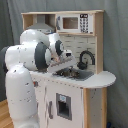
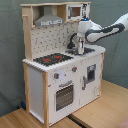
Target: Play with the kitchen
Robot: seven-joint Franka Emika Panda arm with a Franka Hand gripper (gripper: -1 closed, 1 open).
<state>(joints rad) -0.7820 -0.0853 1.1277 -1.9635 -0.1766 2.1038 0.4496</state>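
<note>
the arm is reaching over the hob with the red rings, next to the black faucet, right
Not quite: the gripper is over the sink, next to the black faucet. The second exterior view shows the hob with its red rings clear of the arm.

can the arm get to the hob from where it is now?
Probably yes. In the second exterior view the hand sits over the sink, next to the faucet, and the hob is right alongside on the same countertop with nothing standing on it. The hood hangs well above.
</note>
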